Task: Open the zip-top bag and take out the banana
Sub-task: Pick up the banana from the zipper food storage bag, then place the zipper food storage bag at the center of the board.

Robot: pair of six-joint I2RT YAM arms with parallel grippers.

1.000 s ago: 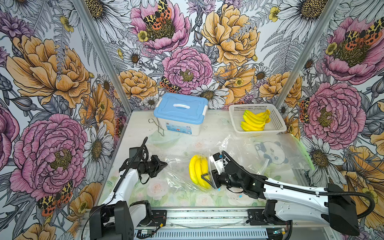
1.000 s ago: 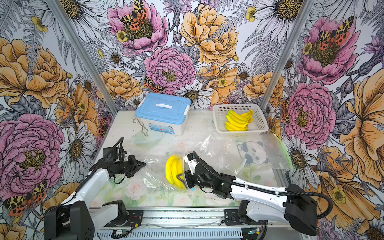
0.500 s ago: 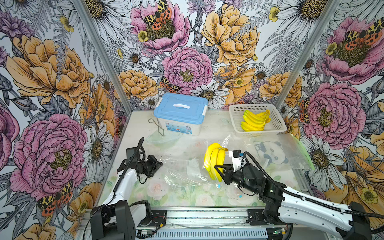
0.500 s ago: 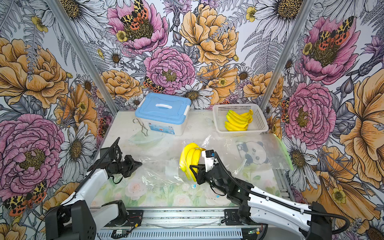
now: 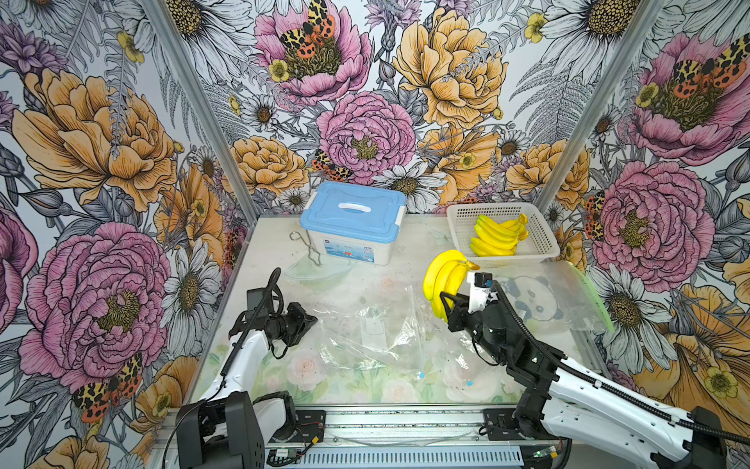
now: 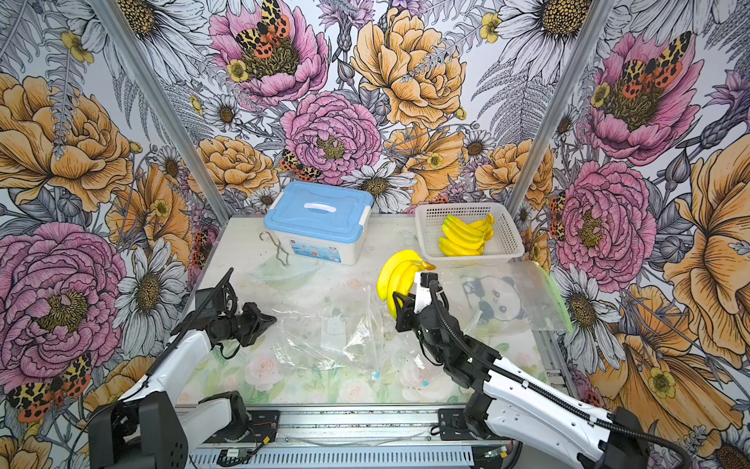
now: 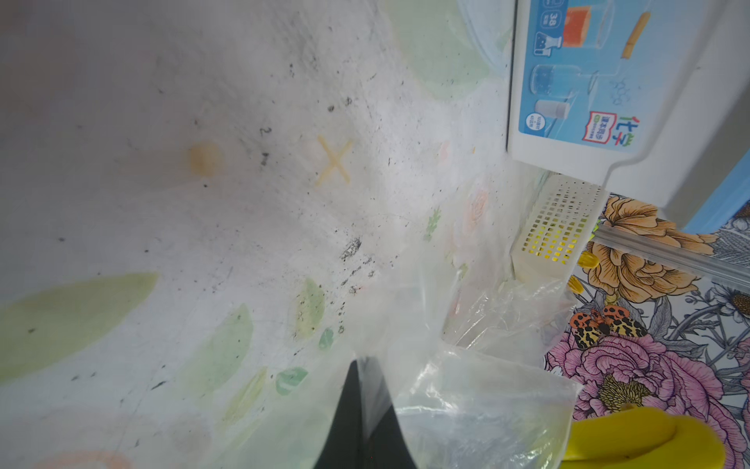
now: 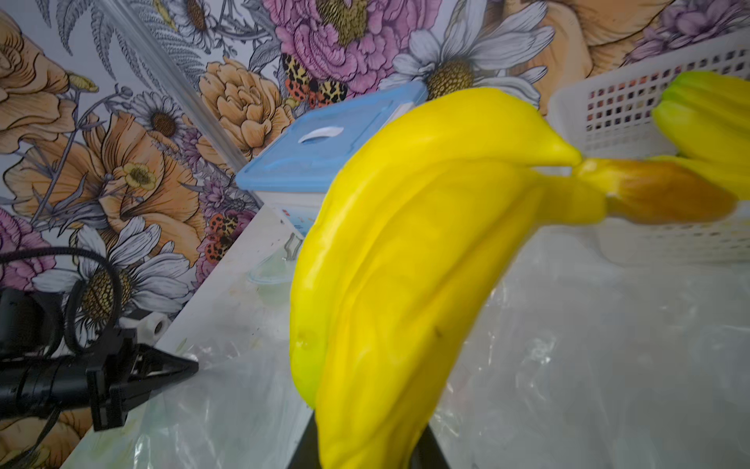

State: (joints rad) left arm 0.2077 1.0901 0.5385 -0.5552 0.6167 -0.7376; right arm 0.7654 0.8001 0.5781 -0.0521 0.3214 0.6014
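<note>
Above the table (image 5: pixel 418 243), right pincer (image 5: pixel 448 298) clamps the banana (image 5: pixel 440 276); left pincer (image 5: pixel 310 320) seemingly pinches the zip-top bag (image 5: pixel 373 337).

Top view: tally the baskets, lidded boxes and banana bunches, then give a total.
Basket: 1
Lidded box: 1
Banana bunches: 2, held bunch and basket bunch
Total: 4

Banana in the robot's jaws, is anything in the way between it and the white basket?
Nothing visible does. The right gripper holds the banana bunch up, outside the clear bag; only open air lies toward the basket.
</note>
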